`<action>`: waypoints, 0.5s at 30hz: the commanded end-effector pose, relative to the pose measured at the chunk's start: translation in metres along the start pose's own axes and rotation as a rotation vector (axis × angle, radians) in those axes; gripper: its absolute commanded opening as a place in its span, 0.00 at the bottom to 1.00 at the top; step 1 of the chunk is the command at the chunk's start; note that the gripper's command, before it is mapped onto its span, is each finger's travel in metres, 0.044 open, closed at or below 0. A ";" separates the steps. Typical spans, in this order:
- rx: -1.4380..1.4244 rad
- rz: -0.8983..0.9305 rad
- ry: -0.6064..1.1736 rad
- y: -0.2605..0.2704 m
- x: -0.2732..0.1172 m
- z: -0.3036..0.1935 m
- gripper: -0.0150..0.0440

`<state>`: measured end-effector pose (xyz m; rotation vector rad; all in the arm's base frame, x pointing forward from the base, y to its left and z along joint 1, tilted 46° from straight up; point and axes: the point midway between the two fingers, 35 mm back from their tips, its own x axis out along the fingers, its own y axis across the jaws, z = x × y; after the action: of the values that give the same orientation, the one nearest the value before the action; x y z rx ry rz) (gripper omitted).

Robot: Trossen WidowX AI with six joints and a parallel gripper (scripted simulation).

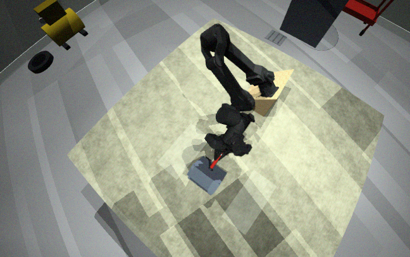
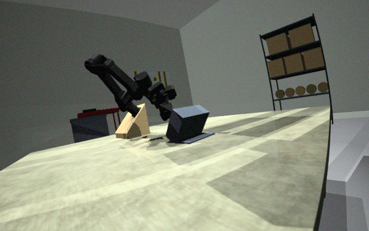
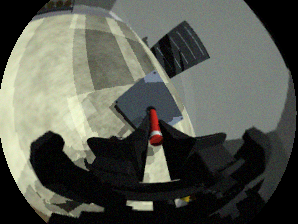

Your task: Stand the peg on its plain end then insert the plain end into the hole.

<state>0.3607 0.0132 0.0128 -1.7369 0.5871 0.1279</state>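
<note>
The sloped panel (image 1: 218, 173) (image 2: 174, 127) (image 3: 134, 106) is a blue-grey block on the table, its dark face towards the arm. My gripper (image 1: 219, 157) (image 3: 153, 122) is shut on the red peg (image 1: 215, 162) (image 3: 154, 120), just in front of that face. The peg is tilted, its white-banded end towards the wrist camera and its plain end towards the panel. In the wrist view the plain end meets the dark hole (image 3: 151, 108) in the face. Whether the tip is inside is too small to tell. In the exterior view the panel hides the peg.
The arm's base stands on a wooden wedge (image 1: 265, 107) (image 2: 139, 125) behind the gripper. The table (image 1: 142, 126) (image 2: 114, 182) carries broad patches of light and shadow. A shelf with boxes (image 2: 302, 35) stands far beyond it.
</note>
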 end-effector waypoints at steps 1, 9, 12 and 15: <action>0.002 -0.002 0.002 0.000 0.000 0.000 0.25; 0.002 -0.002 0.002 0.002 0.000 0.000 0.25; 0.002 -0.002 0.002 0.003 0.000 0.000 0.25; 0.002 -0.002 0.002 0.004 0.000 0.000 0.25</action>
<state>0.3601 0.0140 0.0128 -1.7351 0.5781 0.1215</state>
